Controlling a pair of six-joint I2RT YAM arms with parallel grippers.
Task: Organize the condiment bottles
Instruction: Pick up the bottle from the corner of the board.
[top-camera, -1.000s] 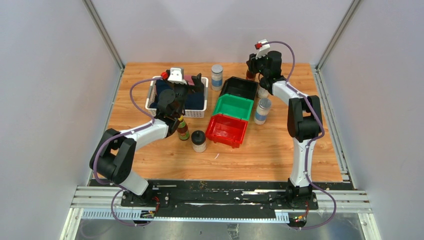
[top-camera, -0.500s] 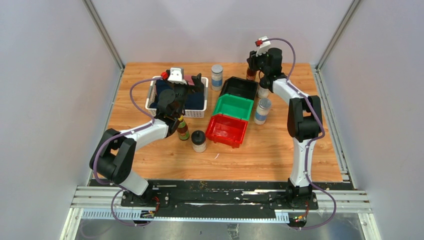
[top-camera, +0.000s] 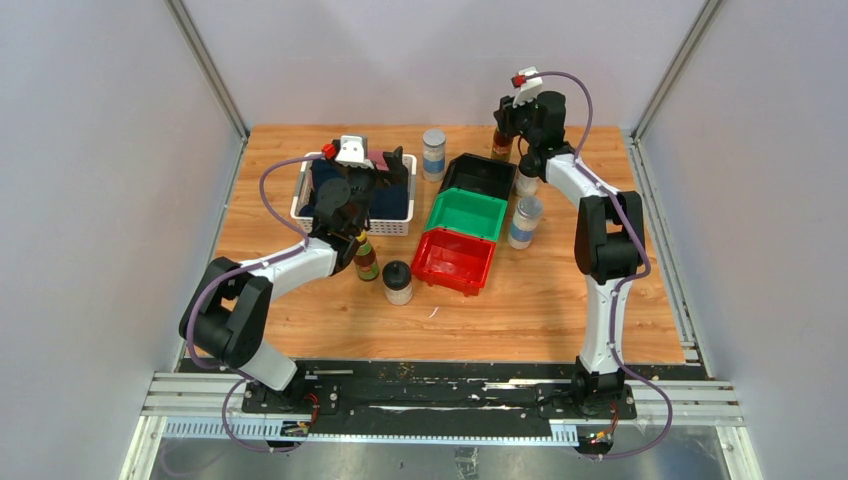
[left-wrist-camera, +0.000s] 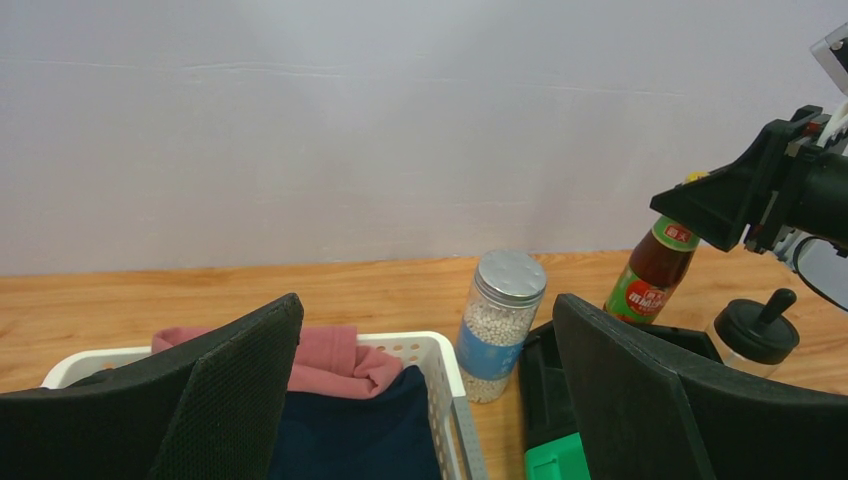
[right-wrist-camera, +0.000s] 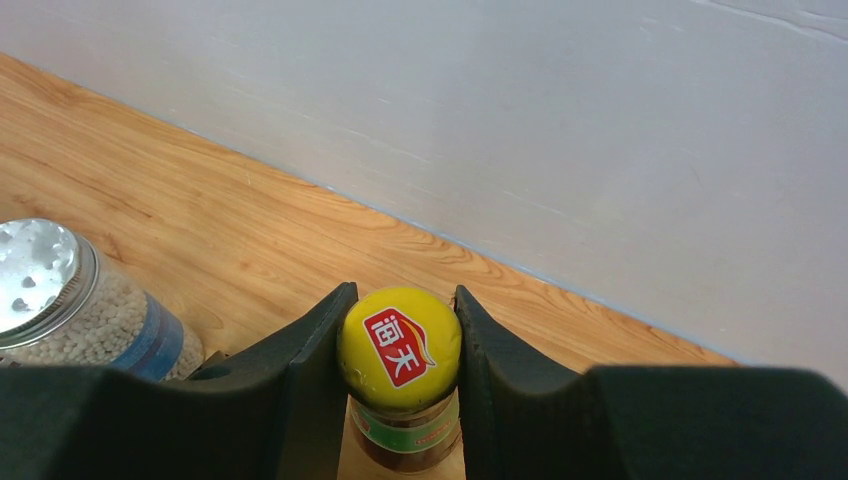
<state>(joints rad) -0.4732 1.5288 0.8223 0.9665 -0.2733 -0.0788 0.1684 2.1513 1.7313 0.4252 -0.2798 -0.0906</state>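
Wooden tabletop (top-camera: 540, 300) | right gripper (right-wrist-camera: 400, 340) clenched on sauce bottle (left-wrist-camera: 652, 278) cap | left gripper (left-wrist-camera: 425, 320) released | risk: cap-only pinch, bottle could swing, slip.

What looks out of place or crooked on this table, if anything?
Only the dark sauce bottle at the far edge: it hangs upright, its yellow cap pinched in the right gripper. Nothing looks spilled or broken.

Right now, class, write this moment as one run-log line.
left fingers: open, empty | right fingers: shut on yellow cap of sauce bottle
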